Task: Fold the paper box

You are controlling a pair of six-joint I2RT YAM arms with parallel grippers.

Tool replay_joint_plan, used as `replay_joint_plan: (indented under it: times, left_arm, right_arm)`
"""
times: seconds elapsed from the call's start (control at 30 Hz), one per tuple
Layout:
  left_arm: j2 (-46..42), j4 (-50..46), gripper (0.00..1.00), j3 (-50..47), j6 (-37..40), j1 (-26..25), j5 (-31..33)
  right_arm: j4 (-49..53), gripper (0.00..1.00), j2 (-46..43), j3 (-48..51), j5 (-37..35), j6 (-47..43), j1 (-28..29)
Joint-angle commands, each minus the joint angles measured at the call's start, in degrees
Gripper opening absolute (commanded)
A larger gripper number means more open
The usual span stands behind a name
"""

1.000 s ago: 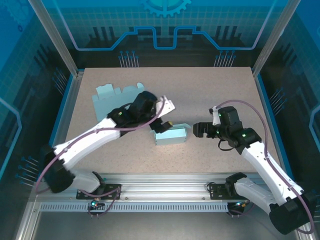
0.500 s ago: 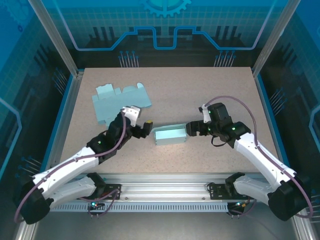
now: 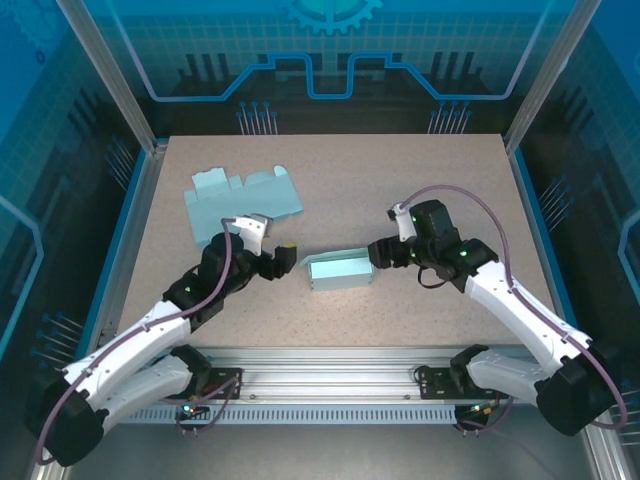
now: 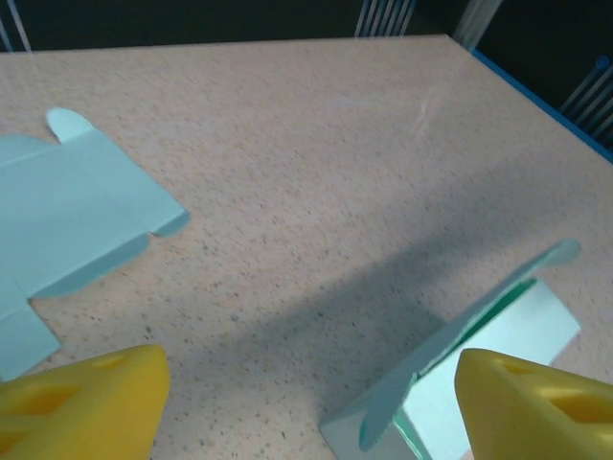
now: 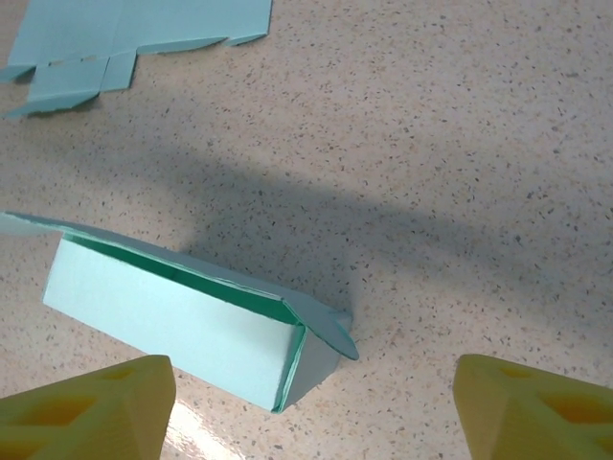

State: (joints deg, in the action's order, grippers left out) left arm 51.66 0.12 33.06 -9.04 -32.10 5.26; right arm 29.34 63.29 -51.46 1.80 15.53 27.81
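The light blue paper box (image 3: 340, 268) lies partly folded in the middle of the table, its long top flap raised and the end flaps loose. My left gripper (image 3: 285, 255) hovers just off the box's left end, open and holding nothing. In the left wrist view the box (image 4: 479, 374) sits close to the right yellow finger (image 4: 536, 407) of the gripper (image 4: 306, 412). My right gripper (image 3: 378, 255) is at the box's right end, open. In the right wrist view that end of the box (image 5: 182, 316) lies between the spread fingers of the gripper (image 5: 311, 412), untouched.
A second, flat unfolded blue box sheet (image 3: 240, 205) lies at the back left of the table, also in the wrist views (image 4: 67, 220) (image 5: 124, 34). Blue rails (image 3: 128, 215) edge the speckled tabletop on both sides.
The left arm pulled back from over the box and lowered to its left end. The right gripper moved left up to the box's right end. Both jaws narrowed a little.
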Motion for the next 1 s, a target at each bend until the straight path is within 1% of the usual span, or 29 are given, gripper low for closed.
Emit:
replay_joint_plan:
  times: [0.0,0.1,0.27,0.53,0.73,0.97]
  left_arm:
    - [3.1,-3.3,0.76,3.1,3.1,0.5,-4.5]
    - [6.0,-4.9,0.73,4.5,4.2,0.5,-5.2]
    - [9.6,-5.7,0.66,6.0,5.9,0.5,-8.6]
    - [15.9,-7.0,0.58,8.3,7.1,0.4,-9.5]
    - [17.1,-8.3,0.54,9.2,7.4,0.3,-10.1]
    - [17.3,-11.9,0.52,10.7,7.2,-0.8,-8.6]
  right_arm:
    - [-0.2,0.72,0.6,-2.5,0.9,-2.0,1.3]
    - [0.1,0.7,1.2,-3.0,0.7,-2.7,1.9]
    - [0.3,0.66,3.2,-3.5,0.1,-3.3,2.6]
    - [0.6,0.58,7.1,-4.4,-2.5,-4.1,3.7]
    - [0.6,0.54,8.7,-4.4,-3.9,-4.4,4.1]
    - [0.5,0.54,7.9,-2.8,-4.5,-3.4,4.1]
